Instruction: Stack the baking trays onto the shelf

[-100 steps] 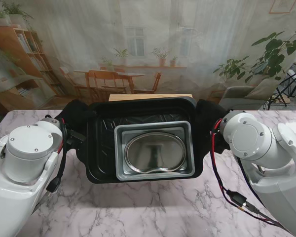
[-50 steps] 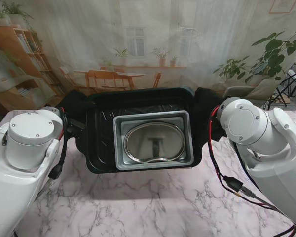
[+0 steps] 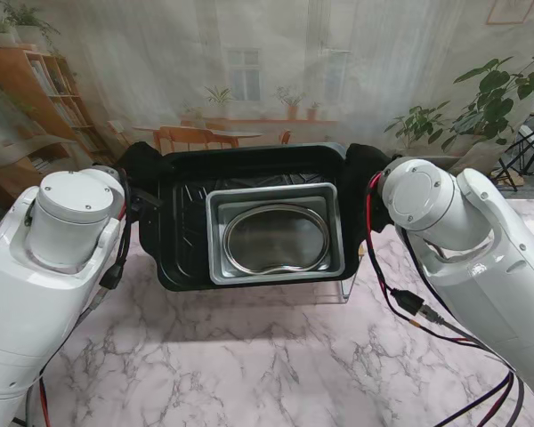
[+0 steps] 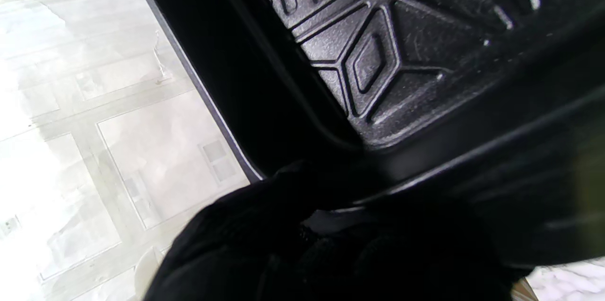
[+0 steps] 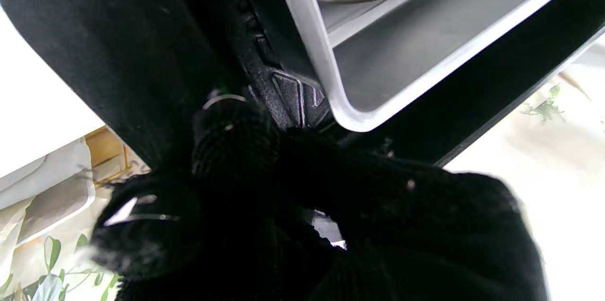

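Black baking tray (image 3: 182,240) was held off the marble tabletop (image 3: 249,356), between both arms. Left hand (image 3: 135,191) gripped its left rim, gloved fingers (image 4: 264,225) pinching the edge. Right hand (image 3: 367,191) clamped the right rim likewise. Grey tray (image 3: 218,258) sat inside the black one, oval steel dish (image 3: 276,245) nested within it.

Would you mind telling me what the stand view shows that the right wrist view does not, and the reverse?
Only the stand view shows the left hand, both white arms, the marble table and the whole oval dish nested in the grey tray. Only the right wrist view shows, up close, gloved fingers clamped on the black tray's smooth rim. Both show the right hand, the black tray and the grey tray inside it.
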